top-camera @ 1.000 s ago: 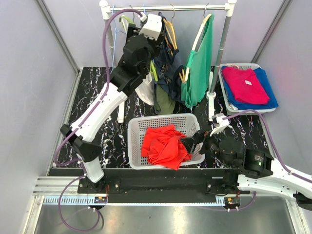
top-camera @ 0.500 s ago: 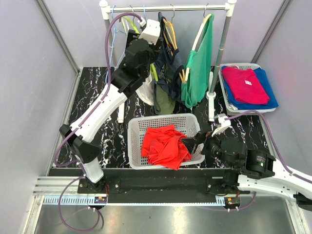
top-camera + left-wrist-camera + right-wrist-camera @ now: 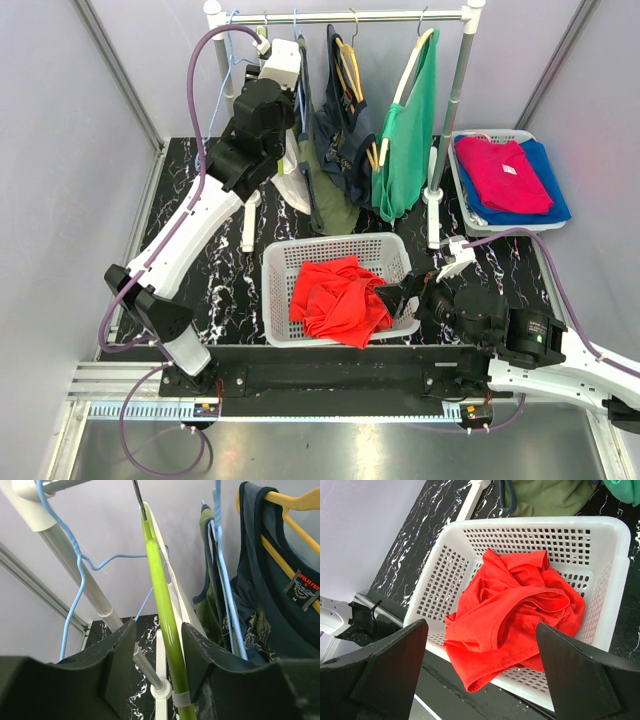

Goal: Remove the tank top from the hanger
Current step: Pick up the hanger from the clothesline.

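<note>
A white tank top [image 3: 297, 185] hangs on a lime-green hanger [image 3: 162, 605] at the left end of the clothes rail [image 3: 340, 16]; its white strap [image 3: 172, 587] lies along the hanger's arm. My left gripper [image 3: 158, 645] is raised to the rail [image 3: 285, 95] and straddles the green hanger arm. The arm rests against the right finger [image 3: 200, 650], while a gap shows on the left side, so the jaws stand open. My right gripper [image 3: 481, 630] hovers wide open, holding nothing, over the red shirt [image 3: 515, 610] in the basket [image 3: 290, 250].
A navy tank top [image 3: 350, 130] on a yellow hanger, an olive garment [image 3: 335, 205] and a green tank top [image 3: 410, 150] hang further right. An empty blue wire hanger [image 3: 75, 570] hangs left of the green one. A tray [image 3: 480, 135] with pink and blue clothes sits back right.
My left arm has swung left along the rail and its jaws have narrowed around the green hanger. The hanging clothes shifted slightly. The right arm has barely moved.
</note>
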Available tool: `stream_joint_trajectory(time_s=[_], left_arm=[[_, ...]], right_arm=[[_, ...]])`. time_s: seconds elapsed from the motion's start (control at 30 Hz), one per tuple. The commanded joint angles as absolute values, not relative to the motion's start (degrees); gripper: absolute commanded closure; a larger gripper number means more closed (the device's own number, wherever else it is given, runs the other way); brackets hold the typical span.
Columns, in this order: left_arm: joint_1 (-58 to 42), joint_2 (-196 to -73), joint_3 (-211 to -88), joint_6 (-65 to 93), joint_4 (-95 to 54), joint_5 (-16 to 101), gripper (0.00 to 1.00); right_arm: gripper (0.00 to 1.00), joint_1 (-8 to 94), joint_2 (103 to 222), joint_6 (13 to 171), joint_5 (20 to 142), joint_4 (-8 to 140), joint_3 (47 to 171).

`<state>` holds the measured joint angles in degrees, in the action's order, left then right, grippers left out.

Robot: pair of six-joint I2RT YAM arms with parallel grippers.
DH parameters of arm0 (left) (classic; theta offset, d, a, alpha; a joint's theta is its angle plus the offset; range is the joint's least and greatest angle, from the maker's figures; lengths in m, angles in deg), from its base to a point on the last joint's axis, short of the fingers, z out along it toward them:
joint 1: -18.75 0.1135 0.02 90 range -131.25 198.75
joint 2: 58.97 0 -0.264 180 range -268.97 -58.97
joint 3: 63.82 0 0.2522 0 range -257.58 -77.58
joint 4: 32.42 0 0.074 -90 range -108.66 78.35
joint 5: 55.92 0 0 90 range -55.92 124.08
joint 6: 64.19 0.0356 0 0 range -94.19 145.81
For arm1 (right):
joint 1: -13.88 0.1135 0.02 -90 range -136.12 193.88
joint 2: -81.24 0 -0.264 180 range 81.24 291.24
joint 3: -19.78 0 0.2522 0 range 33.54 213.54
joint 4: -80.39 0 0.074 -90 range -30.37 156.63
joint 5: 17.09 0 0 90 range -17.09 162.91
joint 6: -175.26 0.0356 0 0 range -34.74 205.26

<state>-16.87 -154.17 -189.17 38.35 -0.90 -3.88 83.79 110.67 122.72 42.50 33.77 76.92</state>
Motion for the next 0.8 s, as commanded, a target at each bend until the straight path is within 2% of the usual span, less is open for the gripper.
stream_joint_trajectory(time_s=[0.0, 0.3, 0.47, 0.77], left_arm=[[-16.58, -151.78, -189.03, 37.33, -2.48, -3.71, 0.54], [-15.53, -152.4, -188.68, 36.89, -1.87, -3.1, 0.54], [-14.92, -152.75, -188.41, 36.71, -1.52, -2.66, 0.43], [-14.39, -153.63, -188.68, 36.45, -0.99, -1.87, 0.42]], right_arm=[[0.01, 83.49, 110.86, 123.93, 41.8, 34.64, 76.87], [0.01, 83.4, 110.15, 124.11, 41.62, 34.46, 76.61], [0.01, 83.49, 110.15, 123.76, 41.45, 34.29, 76.79], [0.01, 83.49, 110.15, 123.76, 41.27, 34.29, 76.87]])
